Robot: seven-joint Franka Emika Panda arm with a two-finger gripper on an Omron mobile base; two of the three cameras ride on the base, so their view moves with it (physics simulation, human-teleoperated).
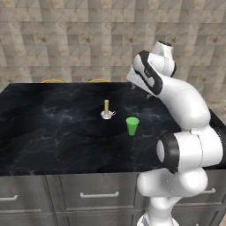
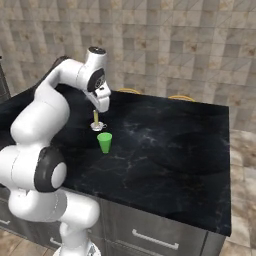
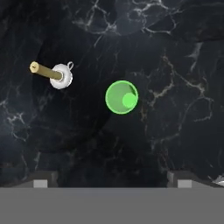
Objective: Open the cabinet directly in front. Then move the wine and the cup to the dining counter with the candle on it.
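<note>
Looking down the hand view from left to right, the candle (image 3: 51,73) lies in the upper left of the frame, its pale stick leaning out toward the left edge from the white holder. The cup (image 3: 121,97) sits just right of it, near the centre of the frame, seen mouth-up as a green ring. Both stand upright on the dining counter (image 3: 175,65), near each other but not touching.

The gripper (image 3: 112,183) hangs above with its two finger tips at the bottom of the frame, spread wide and holding nothing. The cup lies toward the top of the frame from the fingers, roughly between their lines, its long axis pointing up at the camera.

Counted: one candle, one cup, one gripper. By my reading the cup is on the counter, with no wine in view.
</note>
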